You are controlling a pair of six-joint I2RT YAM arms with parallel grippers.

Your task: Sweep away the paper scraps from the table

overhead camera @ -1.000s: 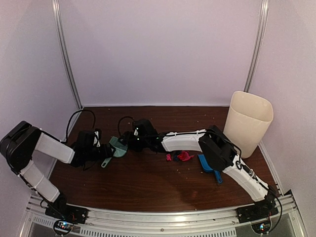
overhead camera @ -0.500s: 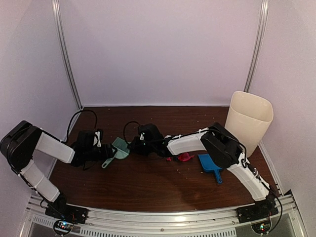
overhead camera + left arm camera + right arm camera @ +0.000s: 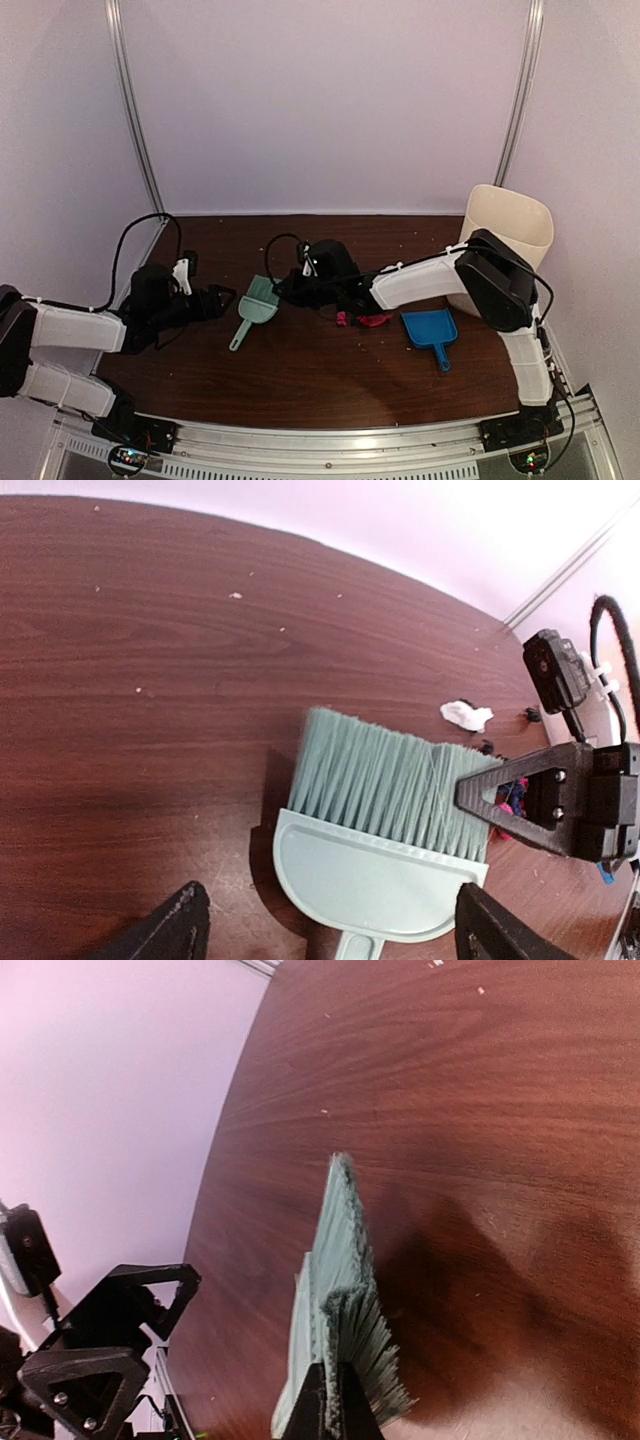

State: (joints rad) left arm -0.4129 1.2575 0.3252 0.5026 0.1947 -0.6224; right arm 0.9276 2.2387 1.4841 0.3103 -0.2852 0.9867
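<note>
A pale green hand brush point(image 3: 256, 303) is held up off the table point(image 3: 300, 380), handle toward the front. My right gripper point(image 3: 287, 291) is shut on the edge of its bristles point(image 3: 345, 1310); the fingertips point(image 3: 335, 1410) pinch them. My left gripper point(image 3: 218, 297) stands open just left of the brush, which is outside its fingers point(image 3: 180, 930). Magenta-pink paper scraps point(image 3: 362, 320) lie right of the brush. A white scrap point(image 3: 467, 716) and pink and blue bits point(image 3: 513, 798) show beyond the right gripper's fingers point(image 3: 500, 795). A blue dustpan point(image 3: 430, 330) lies further right.
A tall cream bin point(image 3: 505, 245) stands at the back right corner, close to the right arm's elbow point(image 3: 495, 285). Tiny pale crumbs point(image 3: 235, 596) speckle the wood. Metal wall posts rise at both back corners. A silver rail point(image 3: 330, 440) runs along the front edge.
My left gripper opened, let go of the brush handle and pulled back to the left. My right gripper shut on the bristles. The brush shifted right and is now held up off the table.
</note>
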